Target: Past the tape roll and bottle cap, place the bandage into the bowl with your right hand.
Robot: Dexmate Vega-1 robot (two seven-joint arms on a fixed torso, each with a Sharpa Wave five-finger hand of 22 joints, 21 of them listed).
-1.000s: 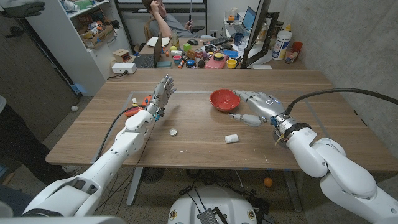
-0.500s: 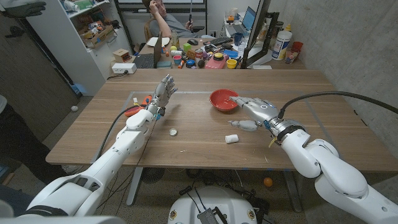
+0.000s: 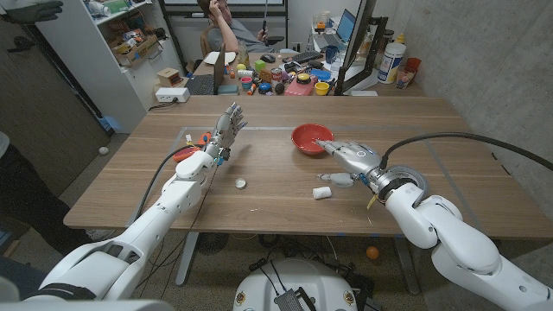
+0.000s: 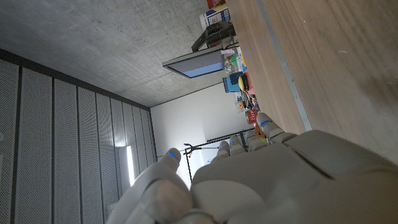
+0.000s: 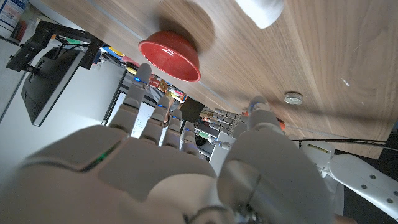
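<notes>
Right hand, smooth grey-white shell, hovers over the wood-grain table with fingers spread apart and empty, thumb set off to one side. The bandage, a small white soft-looking roll, lies on the table just below and beside the thumb tip, not touching it as far as the head view shows. The bowl, red, round and glossy, sits just beyond the fingertips; in the right wrist view it appears past the fingers, with the bandage blurred close to the lens. The bottle cap, a small pale disc, lies well off to the thumb side; the right wrist view shows it as a ribbed ring.

Left hand held raised, palm upright, fingers extended and slightly apart, holding nothing. Orange-and-red objects lie just beside its wrist; cannot tell what they are.
</notes>
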